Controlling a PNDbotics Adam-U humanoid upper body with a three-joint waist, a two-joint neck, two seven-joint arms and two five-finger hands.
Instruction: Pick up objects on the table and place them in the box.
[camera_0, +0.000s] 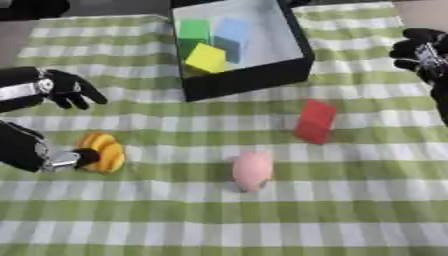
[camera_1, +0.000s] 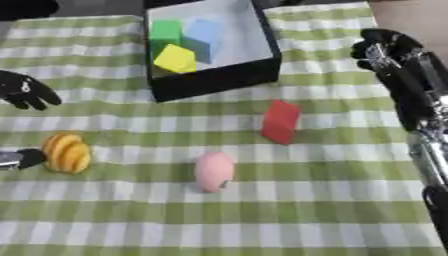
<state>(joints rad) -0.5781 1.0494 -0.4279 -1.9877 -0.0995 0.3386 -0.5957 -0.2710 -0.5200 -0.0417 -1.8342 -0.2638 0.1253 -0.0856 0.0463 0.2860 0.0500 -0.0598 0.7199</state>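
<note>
Left eye view looks down on a table (camera_0: 350, 210) under a green-and-white checked cloth, with a strip of bare grey surface showing beyond its far edge. At the far centre sits a black box (camera_0: 249, 80) with a pale inside, and it already holds three blocks: a green cube (camera_0: 194, 30), a light blue cube (camera_0: 233, 34) and a yellow cube (camera_0: 206, 58) tilted on a corner against the near wall.

Out on the cloth, a red block (camera_0: 314, 121) stands in front of the box, to the right. A pink egg-shaped object (camera_0: 252, 171) lies near the middle, nearer the camera. An orange ribbed object (camera_0: 103, 151), pumpkin-like as far as the soft picture allows, sits at the left.

The left hand (camera_0: 68, 89) hangs above the cloth at the left edge, fingers curled down and holding nothing. Below it a black and silver part (camera_0: 61, 160) hangs above the orange object; what it is, is hard to say. The right hand (camera_1: 385, 47) shows at the right edge beside the box, fingers curled, nothing in it.
</note>
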